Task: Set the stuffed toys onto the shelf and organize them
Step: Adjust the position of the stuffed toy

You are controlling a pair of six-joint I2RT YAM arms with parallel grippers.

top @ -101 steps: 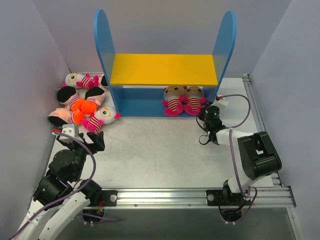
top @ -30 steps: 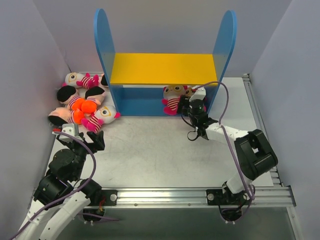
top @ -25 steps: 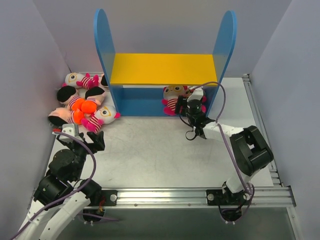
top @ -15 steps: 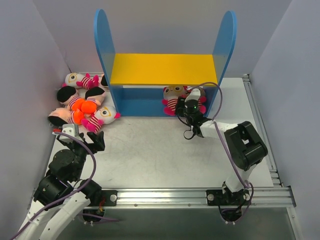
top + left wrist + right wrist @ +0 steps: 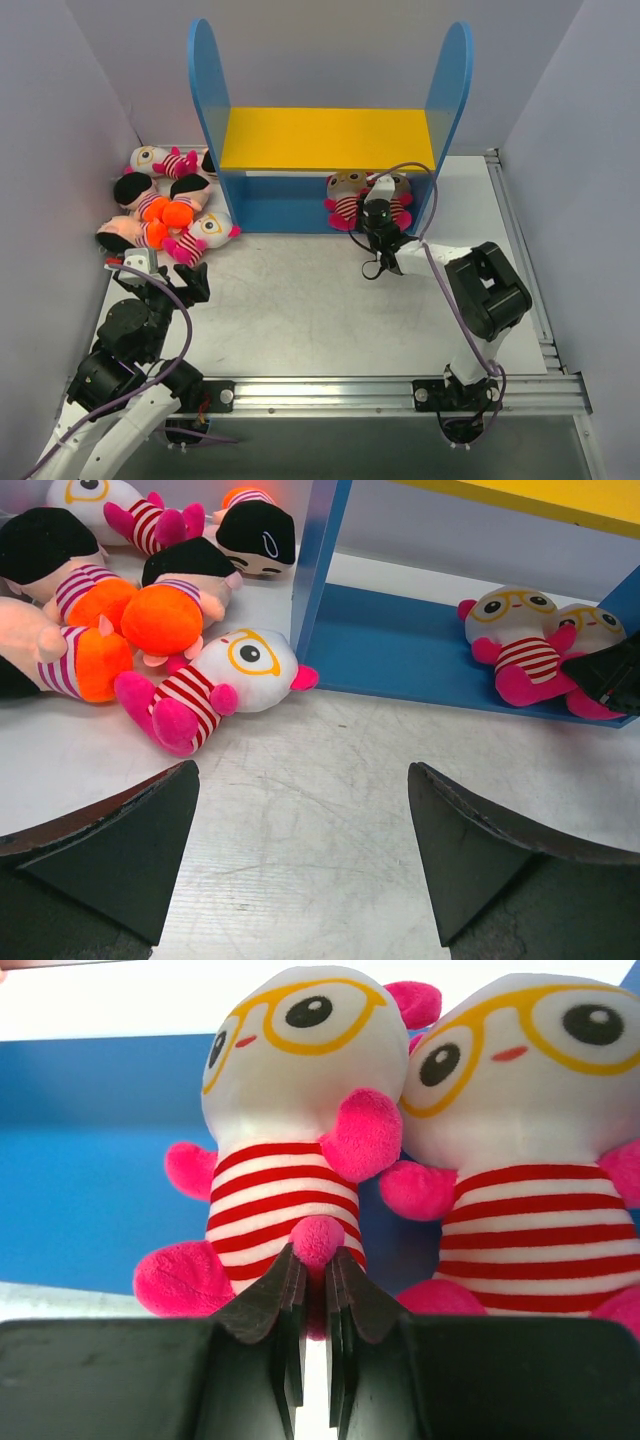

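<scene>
Pinching the striped doll (image 5: 290,1110) by its pink foot, the right gripper (image 5: 315,1260) is squeezed tight. It sits low on the shelf (image 5: 290,208), 3 o'clock end, head to 12, feet to 6. Over there the left gripper (image 5: 300,860) is spread wide apart.

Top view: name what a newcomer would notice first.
The tall blue and yellow shelf stands at the back of the table. At the right end of its blue base, the right gripper is shut on the pink foot of a striped doll, its twin beside it. A bright heap of dolls lies on the table left of the shelf.
</scene>
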